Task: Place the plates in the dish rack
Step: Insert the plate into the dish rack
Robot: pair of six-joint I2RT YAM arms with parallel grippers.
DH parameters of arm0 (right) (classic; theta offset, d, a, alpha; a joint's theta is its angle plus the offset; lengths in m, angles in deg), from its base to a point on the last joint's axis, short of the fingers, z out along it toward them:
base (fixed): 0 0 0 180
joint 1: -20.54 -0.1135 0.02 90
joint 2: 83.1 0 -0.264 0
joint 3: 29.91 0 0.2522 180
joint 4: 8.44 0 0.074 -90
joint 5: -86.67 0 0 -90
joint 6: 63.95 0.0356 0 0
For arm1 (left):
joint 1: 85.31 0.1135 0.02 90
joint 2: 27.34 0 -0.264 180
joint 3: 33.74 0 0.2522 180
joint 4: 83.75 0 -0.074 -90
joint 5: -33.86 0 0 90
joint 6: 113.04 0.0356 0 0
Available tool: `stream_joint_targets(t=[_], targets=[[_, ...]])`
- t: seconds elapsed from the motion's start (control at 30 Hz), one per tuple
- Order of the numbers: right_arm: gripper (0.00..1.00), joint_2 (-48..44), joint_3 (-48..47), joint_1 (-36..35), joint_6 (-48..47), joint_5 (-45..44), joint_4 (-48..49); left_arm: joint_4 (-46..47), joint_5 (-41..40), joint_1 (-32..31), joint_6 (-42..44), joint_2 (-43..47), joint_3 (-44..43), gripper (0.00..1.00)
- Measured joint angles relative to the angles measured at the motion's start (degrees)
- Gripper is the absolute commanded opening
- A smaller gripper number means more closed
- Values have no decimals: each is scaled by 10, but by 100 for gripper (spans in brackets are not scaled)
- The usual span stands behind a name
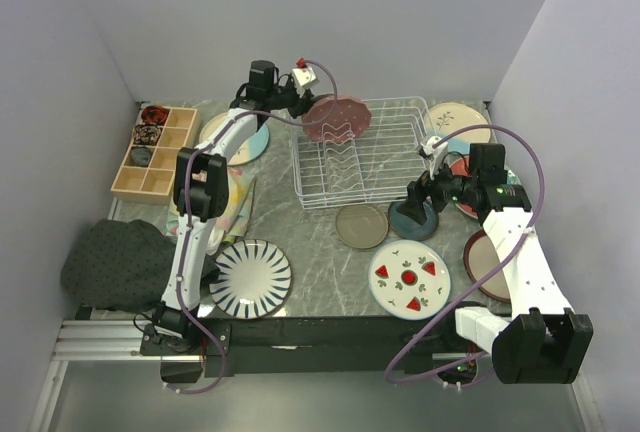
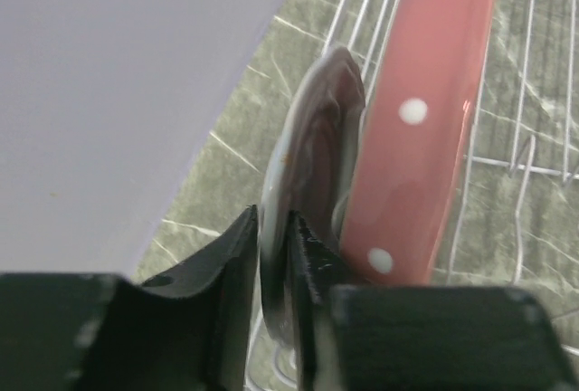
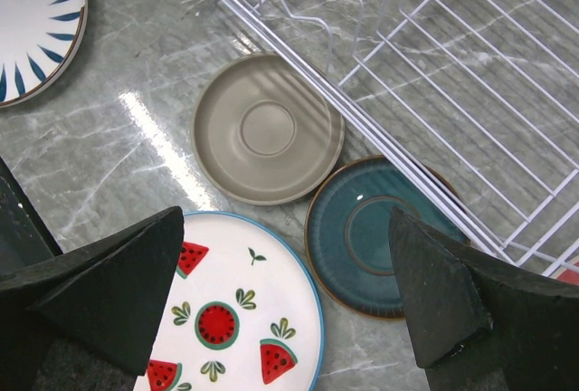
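— Your left gripper (image 1: 312, 109)?
— From above, it is hanging over the dish rack's (image 1: 375, 167) far left corner. Wrist view: it is pinching a mauve plate (image 2: 312, 165) standing on edge beside the pink dotted plate (image 2: 421, 138).
— Your right gripper (image 3: 288, 224)?
— Its wrist view: hovering spread wide above the flat dark teal plate (image 3: 380, 237).

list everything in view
dish rack: 1, white, centre
dotted plate: 1, pink, upright at rack
gripped plate: 1, mauve, beside dotted plate
striped plate: 1, navy-white, front left
watermelon plate: 1, white, front right
taupe plate: 1, taupe, before rack
teal plate: 1, teal, beside taupe plate
wooden box: 1, tan, back left
grey cloth: 1, dark, left edge
left end effector: 1, black, shut on gripped plate
right end effector: 1, black, open above teal plate
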Motion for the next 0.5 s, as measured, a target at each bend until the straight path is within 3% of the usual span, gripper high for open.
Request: stream_joint_targets(t=[0.23, 0.5], targets=[[100, 0, 0, 0, 0, 0, 0, 27, 0, 0, -11, 0, 0, 37], [100, 0, 0, 0, 0, 0, 0, 66, -11, 5, -52, 0, 1, 52]])
